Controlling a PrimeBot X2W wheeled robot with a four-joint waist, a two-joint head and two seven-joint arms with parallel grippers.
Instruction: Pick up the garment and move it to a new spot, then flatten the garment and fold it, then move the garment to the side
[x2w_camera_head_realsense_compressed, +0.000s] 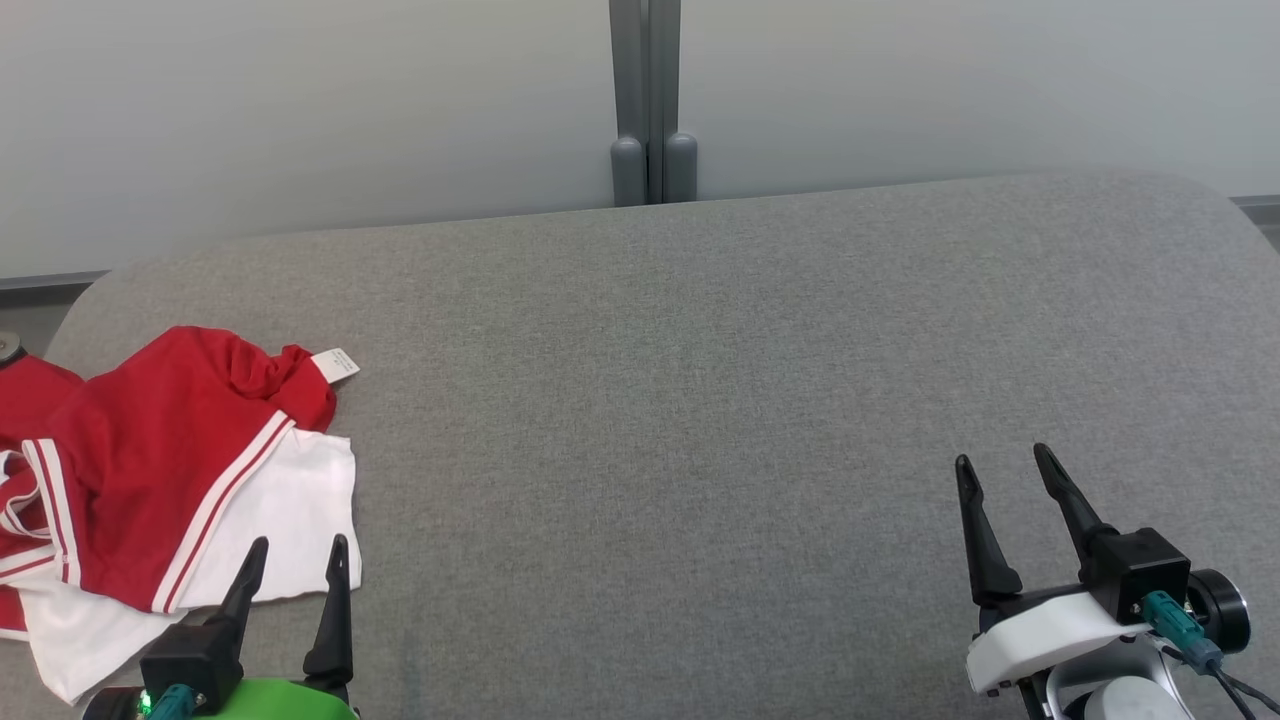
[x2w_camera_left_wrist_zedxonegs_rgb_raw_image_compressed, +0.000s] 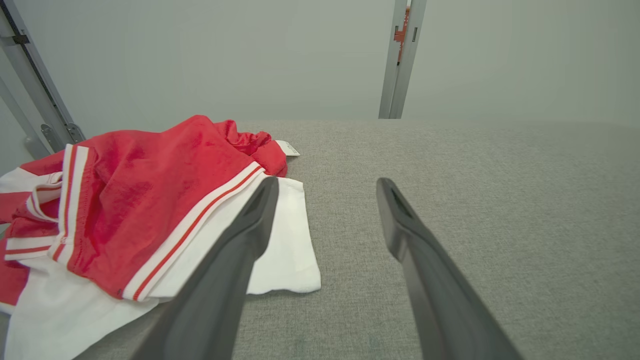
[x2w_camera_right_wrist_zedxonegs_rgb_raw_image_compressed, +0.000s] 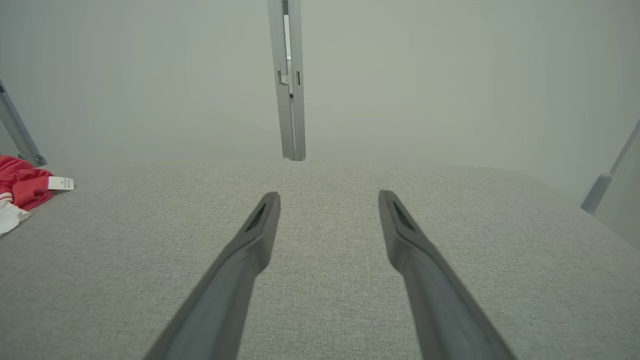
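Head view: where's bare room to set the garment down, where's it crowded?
Free: the middle of the grey surface, from the white edge of the garment across to the right gripper, and back to the wall post. Crowded: the left edge, where the crumpled garment lies beside the open left gripper.

Our left gripper (x2w_camera_head_realsense_compressed: 299, 546) sits at seven o'clock in the head view, its two dark fingers spread wide and pointing toward twelve, above our green left wrist (x2w_camera_head_realsense_compressed: 270, 702). Our right gripper (x2w_camera_head_realsense_compressed: 1003, 458) sits at four o'clock, fingers equally parted and leaning toward eleven, on our white right wrist (x2w_camera_head_realsense_compressed: 1040, 635). Both are empty. In each wrist view our fingers rise from six o'clock, well apart.
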